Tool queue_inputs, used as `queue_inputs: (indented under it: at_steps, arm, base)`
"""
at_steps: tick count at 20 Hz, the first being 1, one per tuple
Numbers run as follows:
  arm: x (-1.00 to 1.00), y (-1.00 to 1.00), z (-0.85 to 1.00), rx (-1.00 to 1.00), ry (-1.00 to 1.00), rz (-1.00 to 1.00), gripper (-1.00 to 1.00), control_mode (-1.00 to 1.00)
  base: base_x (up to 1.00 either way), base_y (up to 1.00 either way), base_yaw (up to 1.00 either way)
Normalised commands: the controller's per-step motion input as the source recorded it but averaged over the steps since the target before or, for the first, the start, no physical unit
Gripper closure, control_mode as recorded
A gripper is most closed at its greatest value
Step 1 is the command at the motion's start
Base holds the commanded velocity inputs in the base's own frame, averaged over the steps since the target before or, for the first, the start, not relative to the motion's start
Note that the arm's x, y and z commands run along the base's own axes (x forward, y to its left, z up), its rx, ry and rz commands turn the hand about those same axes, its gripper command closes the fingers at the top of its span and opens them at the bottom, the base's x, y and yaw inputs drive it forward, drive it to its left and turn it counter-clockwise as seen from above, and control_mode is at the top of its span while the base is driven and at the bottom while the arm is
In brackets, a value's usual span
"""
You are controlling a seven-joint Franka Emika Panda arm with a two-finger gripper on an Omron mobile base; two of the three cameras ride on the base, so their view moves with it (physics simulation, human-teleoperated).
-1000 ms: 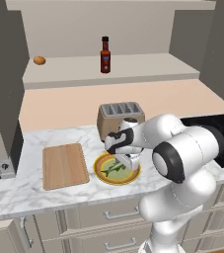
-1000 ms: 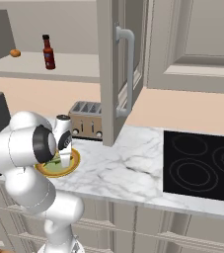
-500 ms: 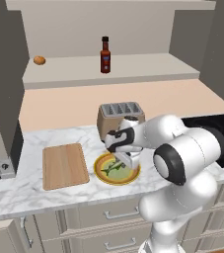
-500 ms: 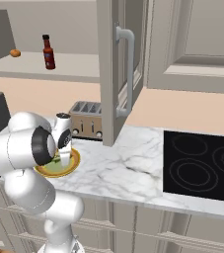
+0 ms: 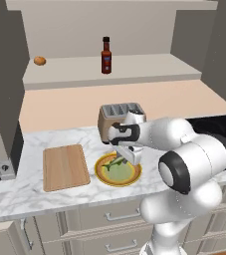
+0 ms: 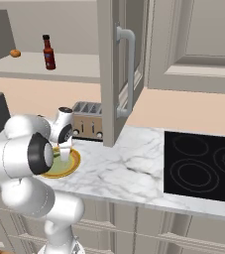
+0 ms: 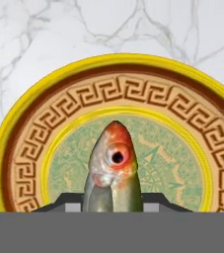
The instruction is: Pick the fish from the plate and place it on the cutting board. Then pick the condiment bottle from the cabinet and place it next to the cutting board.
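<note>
While over the plate [image 7: 29, 143], tool [image 7: 111, 206] around fish [image 7: 112, 168]

- A white marble countertop [image 5: 30, 191] with grey veining runs across the kitchen, with a peach-coloured wall [image 5: 74, 104] behind it.
- A tan toaster [image 5: 115, 117] with dark slots stands at the back of the counter, near the wall.
- A black glass cooktop [image 6: 203, 166] with ring markings is set into the counter on the right.
- Cream drawers [image 5: 112, 215] with metal handles sit below the counter.
- An upper cupboard door [image 6: 115, 69] hangs open, showing a curved metal handle.
- A small orange round thing [image 5: 40, 61] lies on the shelf ledge, far left.
- Lighting is even and soft, without strong shadows.
</note>
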Motion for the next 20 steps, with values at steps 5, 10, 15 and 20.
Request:
queue_inputs:
  at_steps: [5,10,15,20]
  arm:
    - [-0.02,0.07,0.24,0.04,0.00,0.00,1.00,-1.00]
    - [-0.08,0.17,0.17,0.02,0.00,0.00,1.00,-1.00]
    - [-0.09,0.25,0.11,0.01,-0.02,0.00,1.00,-1.00]
    - [-0.09,0.32,0.06,0.01,-0.05,0.00,1.00,-1.00]
  base:
    - [0.00,0.00,0.00]
    - [0.00,0.00,0.00]
    - [0.00,0.00,0.00]
    - [0.00,0.00,0.00]
